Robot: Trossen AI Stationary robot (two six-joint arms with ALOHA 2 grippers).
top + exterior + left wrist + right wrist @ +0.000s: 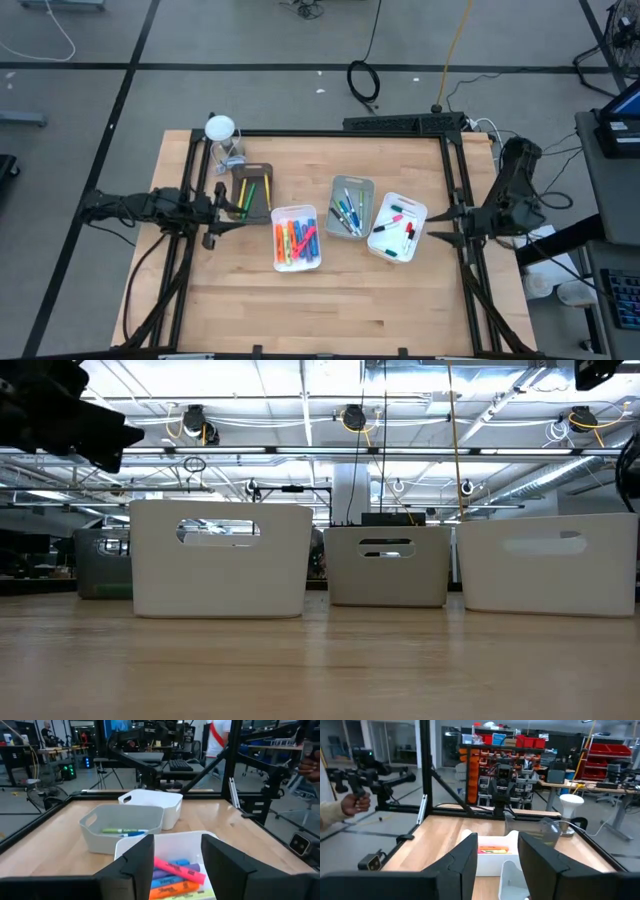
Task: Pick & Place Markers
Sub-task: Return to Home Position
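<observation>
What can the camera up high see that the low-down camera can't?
Only the high view shows the markers lying inside the bins, and the whole left arm and right arm at the table's sides. Only the low view shows the ceiling lights. Both show the left white bin, gray bin, right white bin and wooden table.

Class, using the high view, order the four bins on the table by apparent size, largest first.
1. Left white bin and right white bin: they look alike, so no ranking.
2. Grey bin.
3. Brown bin, only slightly smaller.
</observation>
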